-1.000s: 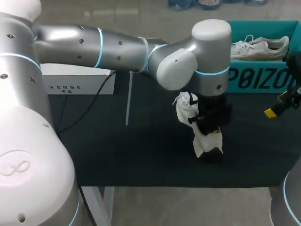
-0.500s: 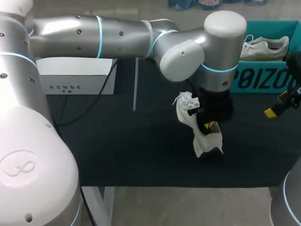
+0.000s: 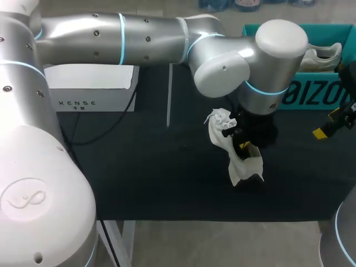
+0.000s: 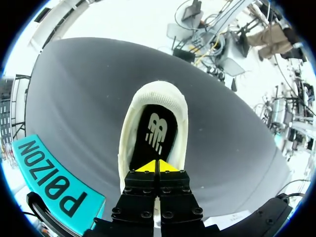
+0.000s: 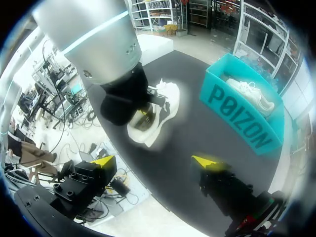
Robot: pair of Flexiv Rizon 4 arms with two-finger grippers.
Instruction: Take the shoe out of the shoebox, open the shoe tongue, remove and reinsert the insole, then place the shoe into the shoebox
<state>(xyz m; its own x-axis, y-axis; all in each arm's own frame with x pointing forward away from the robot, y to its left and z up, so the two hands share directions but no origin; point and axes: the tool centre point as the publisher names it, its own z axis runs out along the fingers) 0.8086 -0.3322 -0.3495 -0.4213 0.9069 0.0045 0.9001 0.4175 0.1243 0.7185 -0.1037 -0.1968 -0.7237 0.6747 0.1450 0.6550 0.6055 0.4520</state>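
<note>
Left gripper, tips pressed together inside the shoe right of centre, should press the insole down flat.

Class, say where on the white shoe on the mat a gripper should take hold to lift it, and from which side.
Best the heel collar, one finger inside the opening, one outside, from straight above. The shoe stands sole-down, opening upward, and the collar is a thin upright rim that two fingers can pinch.
</note>
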